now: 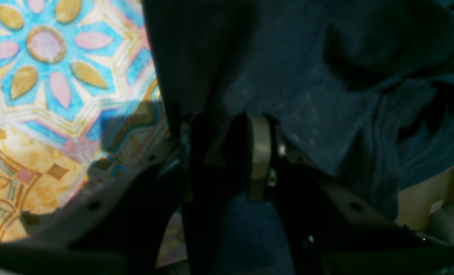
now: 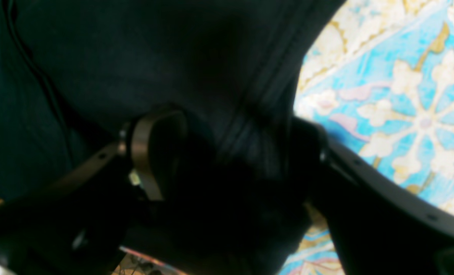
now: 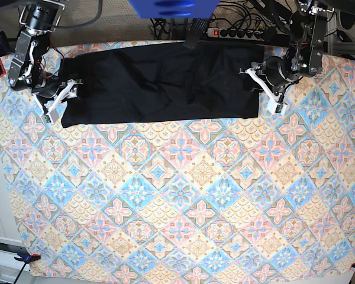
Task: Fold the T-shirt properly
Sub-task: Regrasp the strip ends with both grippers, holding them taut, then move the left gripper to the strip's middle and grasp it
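The black T-shirt [image 3: 160, 83] lies as a wide flat band across the far part of the table. My left gripper [image 3: 266, 89] is at its right end. In the left wrist view the left gripper [image 1: 221, 152] is part open around a fold of the T-shirt [image 1: 288, 76], which runs down between the fingers. My right gripper [image 3: 56, 100] is at the shirt's left end. In the right wrist view the right gripper [image 2: 227, 152] is open, with an edge of the T-shirt [image 2: 135, 57] between its fingers. The white mark is not visible.
A patterned blue, pink and yellow tablecloth [image 3: 177, 195] covers the table. A power strip and cables [image 3: 236, 32] lie along the far edge, beside a blue object [image 3: 171, 7]. Clamps sit at the near corners [image 3: 25, 257].
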`<action>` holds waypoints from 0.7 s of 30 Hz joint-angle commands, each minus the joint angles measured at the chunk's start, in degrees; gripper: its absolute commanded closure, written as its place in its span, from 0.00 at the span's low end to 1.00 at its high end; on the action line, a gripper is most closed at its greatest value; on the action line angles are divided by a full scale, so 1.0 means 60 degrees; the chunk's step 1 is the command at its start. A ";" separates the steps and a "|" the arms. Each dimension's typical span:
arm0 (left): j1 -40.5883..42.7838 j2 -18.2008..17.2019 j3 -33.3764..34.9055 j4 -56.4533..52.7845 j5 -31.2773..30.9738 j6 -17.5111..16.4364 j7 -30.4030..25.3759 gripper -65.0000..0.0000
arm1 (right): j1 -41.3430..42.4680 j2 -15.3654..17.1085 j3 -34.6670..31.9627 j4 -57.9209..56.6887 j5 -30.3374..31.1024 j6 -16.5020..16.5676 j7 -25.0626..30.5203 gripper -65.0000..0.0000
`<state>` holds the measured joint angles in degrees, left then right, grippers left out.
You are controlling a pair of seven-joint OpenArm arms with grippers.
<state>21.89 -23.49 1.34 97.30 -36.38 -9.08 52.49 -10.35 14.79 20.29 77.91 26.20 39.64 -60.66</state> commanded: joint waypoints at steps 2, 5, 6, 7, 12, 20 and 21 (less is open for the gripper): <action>-0.0037 -0.0078 -0.0056 0.0143 -0.0068 -0.0047 -0.0111 0.73 | 0.0003 0.0034 -0.0298 0.0019 0.0081 0.0060 -0.0168 0.34; -0.0037 -0.0078 -0.0056 0.0143 -0.0068 -0.0047 -0.0126 0.73 | -0.0011 0.0034 -0.0752 0.0019 0.0081 0.0060 -0.0138 0.34; -0.0037 -0.0078 -0.0056 0.0143 -0.0068 -0.0047 -0.0126 0.73 | -0.0070 0.0019 -0.0899 0.0033 0.0081 0.0060 -0.0138 0.34; -0.0037 -0.0078 -0.0056 0.0143 -0.0068 -0.0047 -0.0126 0.73 | -0.0231 0.0019 -0.1016 0.0063 0.0081 0.0060 -0.0138 0.34; -0.0037 -0.0078 -0.0070 0.0143 -0.0068 -0.0047 -0.0140 0.74 | -0.0700 0.0019 -0.1207 0.0092 0.0081 0.0060 -0.0124 0.42; -0.0037 -0.0078 -0.0085 0.0158 -0.0083 -0.0047 -0.0155 0.74 | -0.0627 0.0019 -0.1177 0.0077 0.0081 0.0060 -0.0124 0.85; -0.0051 -0.0078 -0.0129 0.0158 -0.0083 -0.0047 -0.0155 0.74 | -0.0554 0.0019 -0.1177 0.0077 0.0081 0.0060 -0.0124 0.94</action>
<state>21.78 -23.49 1.19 97.30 -36.38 -9.10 52.47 -13.34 15.09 13.61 78.52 27.51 39.20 -58.50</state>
